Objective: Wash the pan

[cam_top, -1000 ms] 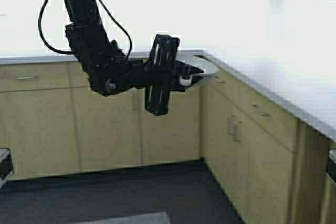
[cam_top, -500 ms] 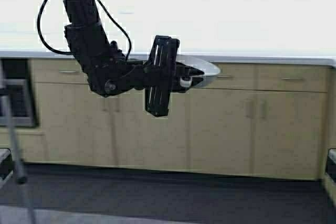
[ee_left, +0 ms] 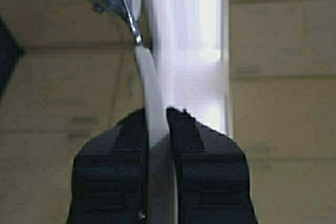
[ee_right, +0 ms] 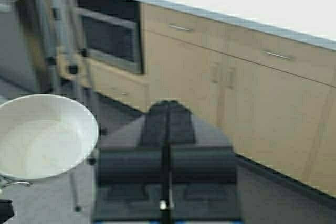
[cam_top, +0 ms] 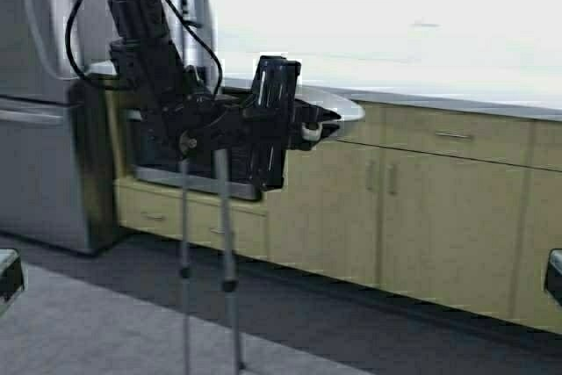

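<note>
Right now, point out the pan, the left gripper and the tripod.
pan (ee_right: 44, 140): right wrist view, on its pale inner bottom.
left gripper (ee_left: 157, 121): left wrist view, midway between fingertips clamping the pan.
tripod (cam_top: 224, 243): high view, on a leg.

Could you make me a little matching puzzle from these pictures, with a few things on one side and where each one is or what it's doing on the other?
Things:
1. pan
2. left gripper
3. right gripper
4. tripod

States:
A. shut, holding nothing
B. standing on the floor before the oven
C. clamped on a thin pale rim
D. held in the air, white inside

Pairs: 1-D, 2-C, 3-A, 4-B
</note>
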Controlling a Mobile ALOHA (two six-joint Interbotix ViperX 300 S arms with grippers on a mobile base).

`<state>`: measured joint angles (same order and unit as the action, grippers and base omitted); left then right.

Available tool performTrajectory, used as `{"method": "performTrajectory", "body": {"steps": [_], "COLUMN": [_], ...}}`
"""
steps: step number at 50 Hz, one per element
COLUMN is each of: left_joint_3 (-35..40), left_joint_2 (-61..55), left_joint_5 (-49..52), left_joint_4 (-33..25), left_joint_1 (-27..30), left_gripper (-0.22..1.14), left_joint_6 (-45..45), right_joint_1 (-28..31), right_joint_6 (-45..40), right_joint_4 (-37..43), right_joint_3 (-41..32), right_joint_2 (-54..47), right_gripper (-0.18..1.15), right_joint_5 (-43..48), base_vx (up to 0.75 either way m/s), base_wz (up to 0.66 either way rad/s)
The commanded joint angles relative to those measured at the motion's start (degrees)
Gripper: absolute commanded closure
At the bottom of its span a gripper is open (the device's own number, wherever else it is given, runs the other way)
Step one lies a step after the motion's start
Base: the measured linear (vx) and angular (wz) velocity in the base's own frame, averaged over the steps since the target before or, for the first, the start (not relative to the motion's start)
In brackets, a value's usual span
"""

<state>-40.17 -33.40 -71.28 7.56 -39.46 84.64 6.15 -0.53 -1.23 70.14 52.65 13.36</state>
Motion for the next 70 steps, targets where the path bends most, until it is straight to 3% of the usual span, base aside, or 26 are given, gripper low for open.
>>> {"method": "performTrajectory", "body": {"steps": [1,44,55,70], "left_joint_3": [0.4,-0.6,-2.0,-3.8], "left_joint_2": [4.5,2.4,1.3,1.8], "left_joint_5": [-1.1,-5.4,-9.8,-10.0], "left_joint_4": [-0.2,-0.5,-3.9,-2.0], "left_joint_1": [0.4,0.4,0.4,2.7], "left_gripper": [0.89,0.89,0.89,0.89], "left_joint_6": [-0.9,-1.1,-0.2,0.2], "right_joint_1": [0.0,0.0,0.0,0.0], "right_joint_6": [1.1,1.0,-0.2,0.2], "right_joint_4": [-0.4,-0.5,-0.5,-0.5], "right_joint_3": [-0.8,-1.1,-2.6,-1.9], "right_joint_2": [-0.4,-1.1,-3.3,-3.3], "right_gripper": [0.90,0.90,0.90,0.90], "right_joint_5": [0.1,-0.3,-0.3,0.2], "base_vx": [0.10,0.12,0.11,0.12], "base_wz": [0.65,0.66,0.44,0.45]}}
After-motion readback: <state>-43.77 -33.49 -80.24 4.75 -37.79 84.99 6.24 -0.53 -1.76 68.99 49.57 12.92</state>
